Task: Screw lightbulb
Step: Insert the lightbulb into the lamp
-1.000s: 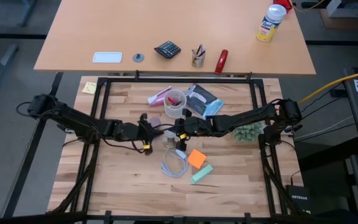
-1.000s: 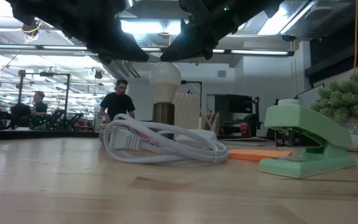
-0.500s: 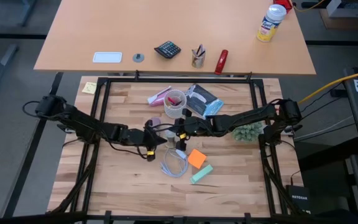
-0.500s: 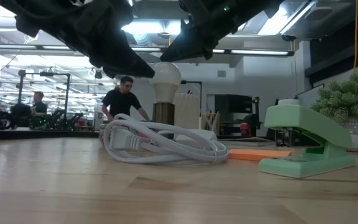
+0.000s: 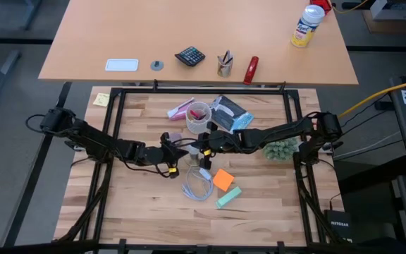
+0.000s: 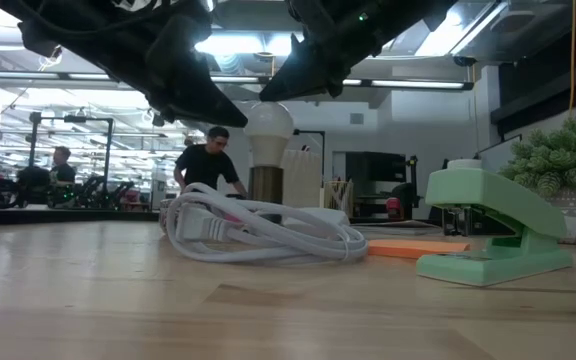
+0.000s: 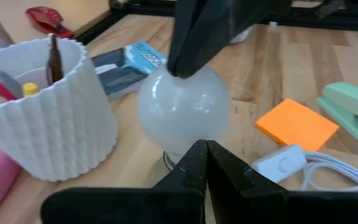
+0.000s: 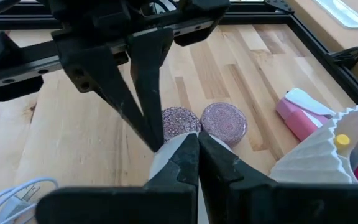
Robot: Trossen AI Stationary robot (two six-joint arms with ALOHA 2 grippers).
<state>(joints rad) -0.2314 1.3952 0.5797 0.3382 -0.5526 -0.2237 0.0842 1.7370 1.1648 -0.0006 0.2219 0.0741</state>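
Note:
The white lightbulb (image 6: 268,122) stands upright in a brass socket (image 6: 264,184) near the middle of the table. My left gripper (image 5: 185,150) comes in from the table's left, shut, its tips (image 7: 205,151) at the bulb's side. My right gripper (image 5: 201,146) comes in from the right, shut, its tip (image 7: 179,67) on the bulb's top. In the right wrist view the bulb (image 8: 160,160) is mostly hidden under my right fingers. My left gripper touches the bulb's rounded left side (image 6: 244,118) with the tips of its shut fingers, slanting down from the table's left. The bulb stays upright in its socket. My right gripper rests the tip of its shut fingers on the bulb's top (image 6: 268,100), slanting down from the table's right.
A white ribbed cup (image 7: 42,118) with pens stands just behind the bulb. A coiled white cord (image 6: 258,235), an orange pad (image 5: 223,179) and a green stapler (image 6: 488,225) lie nearer. Two purple discs (image 8: 222,119) lie to the left and a plant (image 5: 280,149) stands to the right. People show in the room behind.
My left gripper, shut throughout, has gone down and toward the table's right, and its tips have come up to the bulb's side. My right gripper and the bulb have kept still.

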